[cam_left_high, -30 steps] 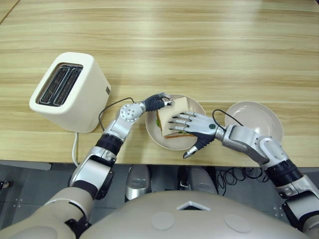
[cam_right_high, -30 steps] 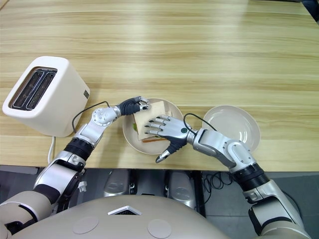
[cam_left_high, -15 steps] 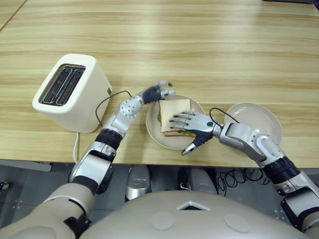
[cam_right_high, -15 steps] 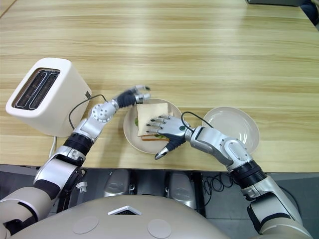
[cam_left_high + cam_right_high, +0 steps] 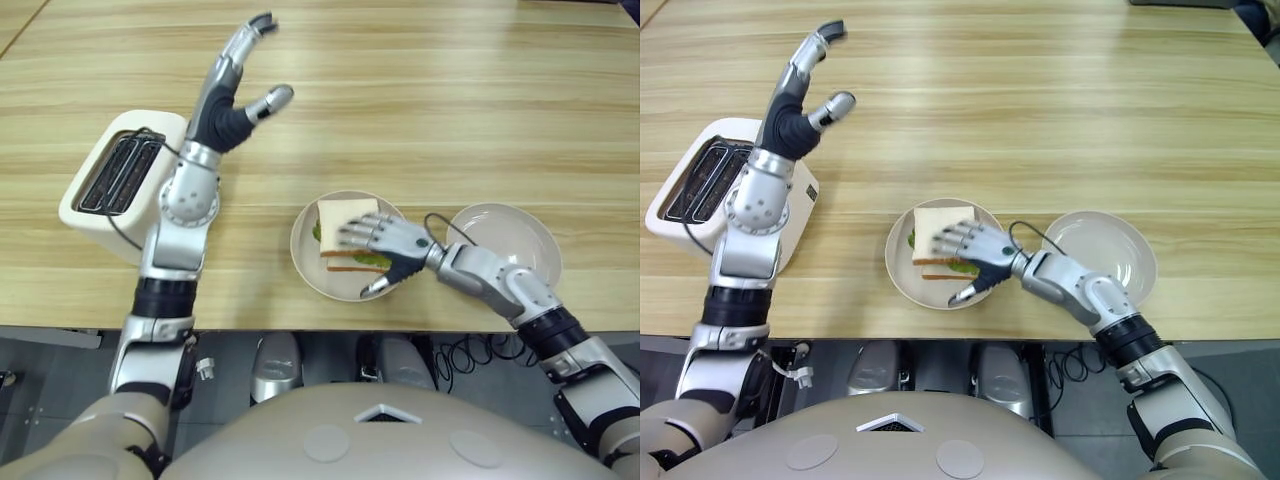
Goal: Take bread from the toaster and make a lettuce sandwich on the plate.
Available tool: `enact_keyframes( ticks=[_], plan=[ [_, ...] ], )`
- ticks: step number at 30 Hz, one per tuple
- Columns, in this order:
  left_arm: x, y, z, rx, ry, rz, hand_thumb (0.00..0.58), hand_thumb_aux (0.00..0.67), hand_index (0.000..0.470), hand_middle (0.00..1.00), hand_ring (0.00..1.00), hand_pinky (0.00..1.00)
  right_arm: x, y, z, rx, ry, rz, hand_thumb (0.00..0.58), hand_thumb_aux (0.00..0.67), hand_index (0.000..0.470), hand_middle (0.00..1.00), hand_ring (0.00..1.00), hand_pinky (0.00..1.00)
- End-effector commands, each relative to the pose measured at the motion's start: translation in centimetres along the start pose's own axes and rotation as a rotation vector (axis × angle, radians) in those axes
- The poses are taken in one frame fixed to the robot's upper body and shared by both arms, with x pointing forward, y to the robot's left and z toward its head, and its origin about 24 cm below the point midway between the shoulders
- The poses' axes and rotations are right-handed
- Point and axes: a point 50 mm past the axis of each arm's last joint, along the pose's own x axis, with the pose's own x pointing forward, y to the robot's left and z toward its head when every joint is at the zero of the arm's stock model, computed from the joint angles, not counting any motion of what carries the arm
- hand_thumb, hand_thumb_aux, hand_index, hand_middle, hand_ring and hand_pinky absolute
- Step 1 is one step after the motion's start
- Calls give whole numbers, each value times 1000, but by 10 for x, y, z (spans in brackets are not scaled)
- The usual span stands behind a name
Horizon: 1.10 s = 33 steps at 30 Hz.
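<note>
Finds sandwich (image 5: 346, 214) lying on plate (image 5: 304, 262), lettuce between slices. Notes right hand (image 5: 386, 243) flat upon top slice, fingers spread, grasping nothing. Notes left hand (image 5: 231, 107) raised near toaster (image 5: 108, 189), fingers extended, empty.

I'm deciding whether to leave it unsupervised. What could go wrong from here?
1. The right hand lies spread on the top slice; pulling away could drag it off the lettuce or over the plate rim.
2. The left hand is raised open, its arm close beside the toaster; lowering it might knock the toaster.
</note>
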Motion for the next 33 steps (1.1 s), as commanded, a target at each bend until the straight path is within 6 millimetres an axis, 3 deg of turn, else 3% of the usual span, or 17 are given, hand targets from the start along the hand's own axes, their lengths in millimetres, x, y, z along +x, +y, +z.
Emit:
enact_keyframes(
  ticks=[1,4,7,10,17,23,28,33],
  plan=[
    [-19,-1,4,38,-1,-137,580,670,460,1000,1000,1000,-12,-51,-10,46,31,-276,580,670,460,1000,1000,1000],
    [-39,-4,3,26,27,-269,580,670,460,1000,1000,1000,-26,-63,-8,154,3,-305,580,670,460,1000,1000,1000],
    [-60,-8,4,-4,53,-414,580,670,460,1000,1000,1000,-38,-56,1,255,-46,-204,580,670,460,1000,1000,1000],
    [-80,-15,3,-33,81,-551,580,670,460,1000,1000,1000,-48,-35,9,325,-78,-39,580,670,460,1000,1000,1000],
    [-135,-54,-4,-63,204,-919,580,670,460,1000,1000,1000,-73,21,30,450,-80,387,580,670,460,1000,1000,1000],
    [-151,-79,-6,-96,240,-1012,580,670,460,1000,1000,1000,-77,45,36,470,-35,505,580,670,460,1000,1000,1000],
    [-155,-101,-16,-85,266,-1058,580,670,460,1000,1000,1000,-61,62,32,418,7,530,580,670,460,1000,1000,1000],
    [-147,-115,-28,-55,280,-1055,580,670,460,1000,1000,1000,-45,71,26,360,33,518,580,670,460,1000,1000,1000]
  ],
)
